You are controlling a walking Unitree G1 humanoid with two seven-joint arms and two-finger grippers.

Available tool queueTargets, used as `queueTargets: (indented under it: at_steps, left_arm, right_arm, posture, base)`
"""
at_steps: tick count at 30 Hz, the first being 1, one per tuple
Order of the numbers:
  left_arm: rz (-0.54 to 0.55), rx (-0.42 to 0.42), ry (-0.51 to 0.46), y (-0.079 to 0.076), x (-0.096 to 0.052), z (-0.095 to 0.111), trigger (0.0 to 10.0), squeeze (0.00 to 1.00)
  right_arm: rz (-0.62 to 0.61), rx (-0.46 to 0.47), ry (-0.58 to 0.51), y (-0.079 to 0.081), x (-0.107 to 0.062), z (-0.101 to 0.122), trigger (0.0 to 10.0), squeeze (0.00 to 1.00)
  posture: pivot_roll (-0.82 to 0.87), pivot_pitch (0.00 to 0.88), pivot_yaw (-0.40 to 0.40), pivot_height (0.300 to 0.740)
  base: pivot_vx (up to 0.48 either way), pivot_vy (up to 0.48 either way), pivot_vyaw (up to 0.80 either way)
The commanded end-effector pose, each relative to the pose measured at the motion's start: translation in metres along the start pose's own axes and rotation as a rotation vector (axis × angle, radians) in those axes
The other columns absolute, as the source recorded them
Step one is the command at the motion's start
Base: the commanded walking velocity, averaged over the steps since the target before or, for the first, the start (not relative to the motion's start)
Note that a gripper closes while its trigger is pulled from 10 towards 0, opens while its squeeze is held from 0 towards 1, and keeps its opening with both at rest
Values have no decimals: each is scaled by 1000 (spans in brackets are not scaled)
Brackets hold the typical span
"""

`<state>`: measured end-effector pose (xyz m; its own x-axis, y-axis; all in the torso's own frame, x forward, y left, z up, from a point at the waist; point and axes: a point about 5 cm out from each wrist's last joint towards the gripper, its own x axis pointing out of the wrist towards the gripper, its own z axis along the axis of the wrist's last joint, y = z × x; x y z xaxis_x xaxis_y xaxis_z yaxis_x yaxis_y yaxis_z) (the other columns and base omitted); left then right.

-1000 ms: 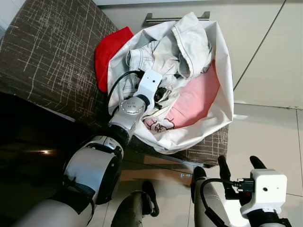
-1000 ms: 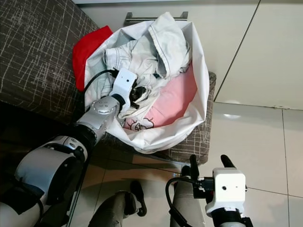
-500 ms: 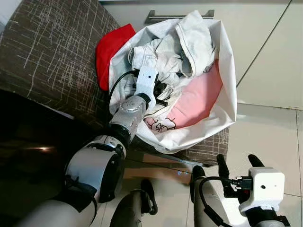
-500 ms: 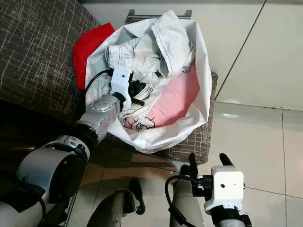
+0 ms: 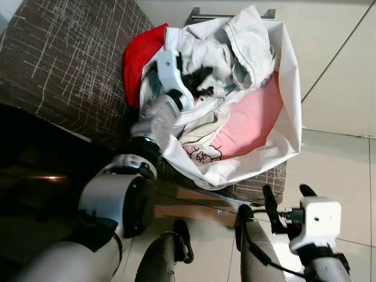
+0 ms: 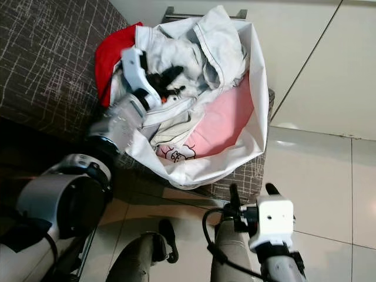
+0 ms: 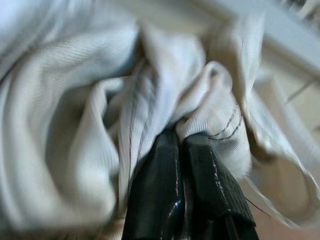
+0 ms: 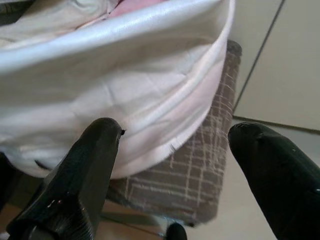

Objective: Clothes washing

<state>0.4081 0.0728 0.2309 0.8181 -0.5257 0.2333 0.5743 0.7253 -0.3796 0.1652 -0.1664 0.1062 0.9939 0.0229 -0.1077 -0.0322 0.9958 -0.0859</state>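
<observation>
A white laundry bag [image 5: 282, 117] sits on a brown stool, stuffed with white clothes [image 5: 247, 41] and a pink garment [image 5: 252, 120], with a red one [image 5: 141, 56] outside it at its left. My left gripper [image 5: 197, 82] reaches into the top of the bag and is shut on a fold of a white garment [image 7: 150, 115], with cloth bunched over its black fingers [image 7: 200, 185]. My right gripper [image 5: 289, 197] hovers low over the floor in front of the stool, open, its fingers [image 8: 85, 170] pointing at the bag's outer wall [image 8: 150, 100].
A dark patterned sofa arm [image 5: 64, 64] lies to the left of the bag. White cabinet fronts with a metal handle [image 5: 202, 13] stand behind it. Pale floor tiles [image 5: 346, 170] spread to the right. My legs and feet [image 5: 182, 241] are below.
My left gripper has risen and moved toward the bag's top left, pulling the white garment up with it. The right gripper has drifted slightly left.
</observation>
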Motion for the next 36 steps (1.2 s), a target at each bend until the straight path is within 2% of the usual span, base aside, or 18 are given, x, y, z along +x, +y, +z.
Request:
queueTargets:
  at_steps: [1, 2, 4, 7, 8, 9, 11, 12, 14, 16, 19, 20, 23, 26, 28, 32, 36]
  left_arm:
    - [-34, 40, -147, 6, -3, 43, 0, 0]
    - [-34, 52, -183, 8, -5, 56, 0, 0]
    - [-33, 61, -221, 10, -7, 69, 0, 0]
    - [-36, 134, -311, 12, -15, 103, 0, 0]
    - [-36, 149, -332, 12, -17, 111, 0, 0]
    - [-36, 149, -332, 12, -17, 111, 0, 0]
    - [-25, 205, -391, 11, -25, 136, 0, 0]
    - [-25, 205, -391, 11, -25, 136, 0, 0]
    - [5, 288, -441, 12, -34, 159, 0, 0]
    - [34, 354, -463, 14, -41, 173, 0, 0]
    - [34, 393, -438, 15, -44, 171, 0, 0]
    - [-2, 430, -353, 13, -42, 148, 0, 0]
    - [-36, 401, -305, 5, -44, 126, 0, 0]
    - [-40, 395, -328, 0, -48, 130, 0, 0]
    - [-31, 397, -369, -5, -52, 143, 0, 0]
    - [-23, 420, -384, -9, -55, 151, 0, 0]
    - [8, 427, -445, -15, -62, 164, 0, 0]
  right_arm:
    - [18, 17, 39, 2, 4, -10, 10000, 0]
    - [25, 19, 31, 2, 11, -10, 10000, 0]
    - [33, 22, 21, 3, 18, -10, 10000, 0]
    - [58, 25, -8, 5, 39, -9, 10000, 0]
    - [65, 26, -15, 6, 45, -9, 10000, 0]
    - [65, 26, -15, 6, 45, -9, 10000, 0]
    - [90, 30, -38, 10, 59, -6, 10000, 0]
    - [90, 30, -38, 10, 59, -6, 10000, 0]
    - [111, 32, -52, 13, 73, -5, 10000, 0]
    - [119, 31, -58, 14, 82, -5, 10000, 0]
    - [128, 34, -65, 16, 88, -4, 10000, 0]
    - [140, 35, -71, 18, 92, -4, 10000, 0]
    - [147, 31, -75, 17, 93, -5, 10000, 0]
    - [144, 31, -75, 15, 94, -7, 10000, 0]
    - [141, 30, -78, 13, 96, -9, 10000, 0]
    - [140, 41, -83, 13, 101, -8, 10000, 0]
    - [135, 36, -95, 10, 107, -5, 10000, 0]
  posture:
    - [-324, 293, 196, 740]
    - [-298, 261, 191, 740]
    - [-298, 261, 191, 740]
    - [-228, 183, 172, 740]
    - [-228, 183, 172, 740]
    - [-228, 183, 172, 740]
    - [-188, 144, 161, 740]
    - [-188, 144, 161, 740]
    - [-159, 116, 152, 740]
    - [-144, 100, 146, 740]
    - [-131, 92, 141, 740]
    - [-129, 91, 138, 740]
    - [-134, 90, 136, 740]
    - [-134, 89, 135, 740]
    - [-129, 79, 131, 740]
    - [-126, 73, 130, 740]
    - [-121, 69, 125, 740]
  base:
    - [0, 0, 0]
    - [0, 0, 0]
    - [0, 0, 0]
    - [0, 0, 0]
    - [0, 0, 0]
    - [0, 0, 0]
    - [0, 0, 0]
    - [0, 0, 0]
    - [0, 0, 0]
    - [0, 0, 0]
    - [0, 0, 0]
    - [0, 0, 0]
    - [0, 0, 0]
    - [0, 0, 0]
    - [0, 0, 0]
    - [0, 0, 0]
    - [0, 0, 722]
